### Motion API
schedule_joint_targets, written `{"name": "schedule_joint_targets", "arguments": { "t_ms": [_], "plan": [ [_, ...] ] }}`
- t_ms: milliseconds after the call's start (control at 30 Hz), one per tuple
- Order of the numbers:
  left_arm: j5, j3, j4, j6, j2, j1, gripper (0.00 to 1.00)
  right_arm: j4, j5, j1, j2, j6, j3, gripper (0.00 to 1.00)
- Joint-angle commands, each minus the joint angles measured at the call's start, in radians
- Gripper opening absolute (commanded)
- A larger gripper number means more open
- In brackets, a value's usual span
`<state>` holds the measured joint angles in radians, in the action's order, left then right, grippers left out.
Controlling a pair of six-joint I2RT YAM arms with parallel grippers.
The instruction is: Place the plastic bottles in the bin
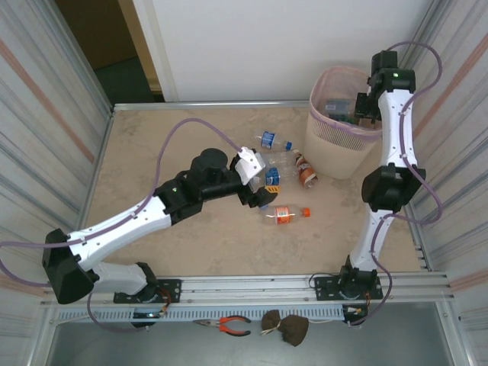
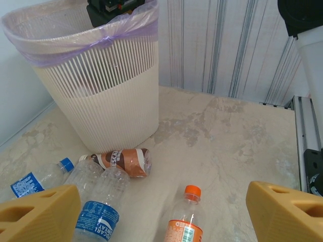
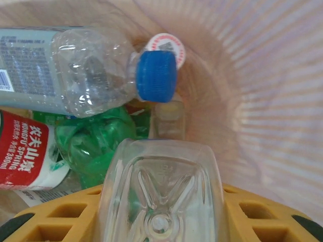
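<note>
The bin [image 1: 347, 145], a tall pale basket with fine upright slats and a thin purple-tinged liner folded over its rounded rim, stands at the far right of the marbled beige surface [image 1: 175, 145]. The right arm rises straight from its base and bends over the rim, and the right tool [image 3: 161, 201] pinches a clear bottle [image 3: 160, 186] by its moulded base inside the bin, above a blue-capped bottle [image 3: 91, 70], a crumpled green bottle [image 3: 96, 143] and a red-labelled bottle [image 3: 25, 151]. The left arm lies low and stretched toward the middle, its left tool [image 2: 164, 214] spread wide and holding nothing, over an orange-capped bottle [image 2: 185, 222]. Near it lie a brown bottle [image 2: 123, 160] and two clear blue-labelled bottles [image 2: 101, 206]. Ribbed striped panels [image 1: 46, 114] wall both sides.
</note>
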<state>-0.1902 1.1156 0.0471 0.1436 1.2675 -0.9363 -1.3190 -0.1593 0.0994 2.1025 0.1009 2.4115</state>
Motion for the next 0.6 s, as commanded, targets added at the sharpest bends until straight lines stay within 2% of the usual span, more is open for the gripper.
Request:
{"name": "schedule_joint_targets", "arguments": {
  "t_ms": [0,433,500,567],
  "plan": [
    [0.0,-0.017,-0.035,-0.015,-0.042,0.01,0.86,-0.024,0.009,0.014,0.071,0.007,-0.018,0.27],
    [0.002,-0.028,-0.033,-0.025,-0.052,0.015,0.86,0.08,0.044,0.025,0.14,0.003,-0.143,0.35],
    [0.004,-0.028,-0.032,-0.026,-0.054,0.016,0.86,0.077,0.048,0.024,0.147,0.001,-0.122,0.39],
    [0.005,-0.028,-0.028,-0.026,-0.055,0.016,0.86,0.058,0.043,0.021,0.146,0.002,-0.081,0.47]
  ]
}}
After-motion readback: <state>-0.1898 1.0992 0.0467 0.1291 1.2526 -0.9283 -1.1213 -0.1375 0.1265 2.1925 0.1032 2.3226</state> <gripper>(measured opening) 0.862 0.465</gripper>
